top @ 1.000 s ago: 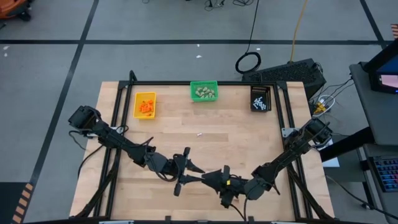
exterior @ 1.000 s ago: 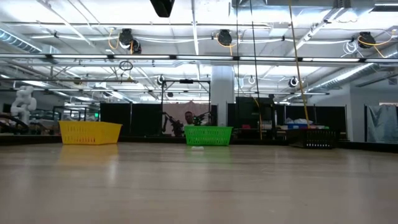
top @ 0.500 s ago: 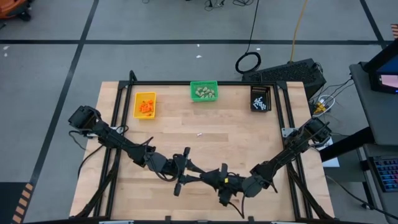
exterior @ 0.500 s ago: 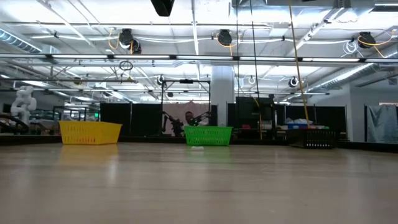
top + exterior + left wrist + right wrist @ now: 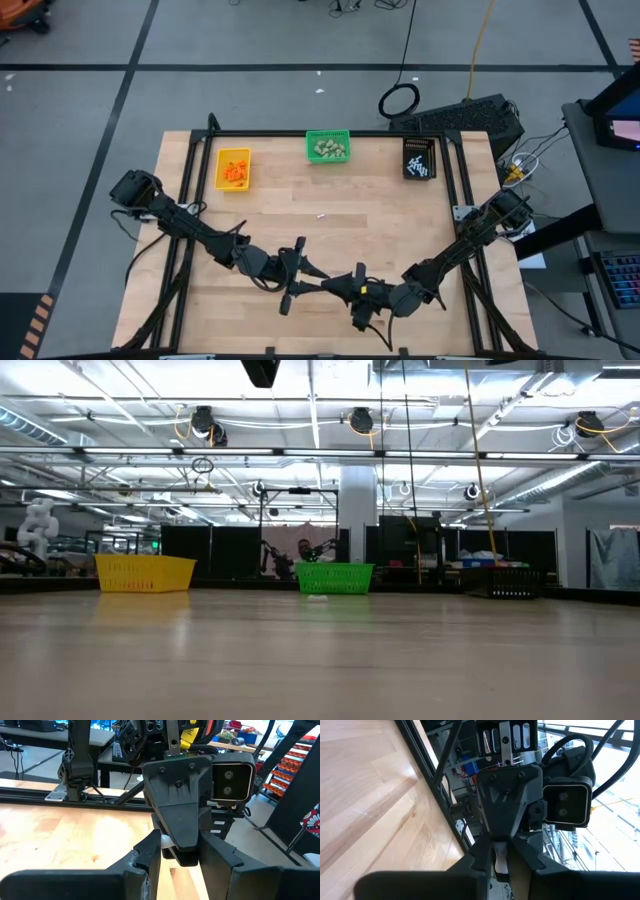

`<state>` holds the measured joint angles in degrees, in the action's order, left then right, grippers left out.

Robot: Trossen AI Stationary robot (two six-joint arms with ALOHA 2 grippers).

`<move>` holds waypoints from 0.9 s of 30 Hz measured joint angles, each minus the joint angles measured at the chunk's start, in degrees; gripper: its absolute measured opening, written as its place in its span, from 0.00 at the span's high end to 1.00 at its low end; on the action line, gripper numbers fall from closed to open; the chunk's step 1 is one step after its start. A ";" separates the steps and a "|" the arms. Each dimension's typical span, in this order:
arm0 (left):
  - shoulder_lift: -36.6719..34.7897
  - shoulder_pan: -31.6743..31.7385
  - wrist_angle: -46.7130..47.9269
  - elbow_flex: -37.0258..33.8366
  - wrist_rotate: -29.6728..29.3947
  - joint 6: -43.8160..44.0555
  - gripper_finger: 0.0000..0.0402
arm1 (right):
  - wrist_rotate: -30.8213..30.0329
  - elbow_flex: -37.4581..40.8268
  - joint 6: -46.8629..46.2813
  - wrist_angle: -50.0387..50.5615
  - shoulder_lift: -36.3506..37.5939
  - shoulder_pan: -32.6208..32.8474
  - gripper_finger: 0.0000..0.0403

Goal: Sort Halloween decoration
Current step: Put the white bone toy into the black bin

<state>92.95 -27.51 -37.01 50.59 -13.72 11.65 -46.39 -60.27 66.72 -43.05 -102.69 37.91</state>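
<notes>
One stick (image 5: 500, 861) lies lengthwise between the tip-to-tip grippers. Left gripper (image 5: 318, 284) pinches it. Right gripper (image 5: 340, 288), directly opposite, surrounds its free end; whether it grips cannot be told.

From above I see my two arms as dark, near-black chains of slim links with bulkier rounded joints, thin black cables looping beside them. The left claw (image 5: 303, 278) and the right claw (image 5: 345, 288) end in tapered black fingers (image 5: 150, 865). Through the left wrist camera, the right arm's wedge-shaped black head (image 5: 177, 795) carries three round screws. Beside it sits a grey camera box (image 5: 230, 782) with two lenses. A yellow tag (image 5: 367, 293) shows on the right wrist.
</notes>
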 joint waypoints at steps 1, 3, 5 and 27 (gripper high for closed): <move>0.00 0.00 0.01 0.00 0.00 0.01 0.72 | 0.00 0.00 0.00 0.02 0.00 0.00 0.92; 0.00 0.00 0.01 0.00 0.00 0.03 0.72 | -0.01 0.00 0.02 0.02 0.00 0.01 0.95; 0.00 0.00 0.00 0.00 0.00 0.06 0.72 | -0.02 0.00 0.02 0.04 0.00 0.02 0.97; -0.02 0.13 0.04 0.00 0.24 0.01 0.38 | -0.16 0.00 -0.52 -0.04 0.00 0.05 0.99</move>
<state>92.92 -27.38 -36.97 50.59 -13.48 11.66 -46.56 -60.27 66.20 -43.09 -102.69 37.96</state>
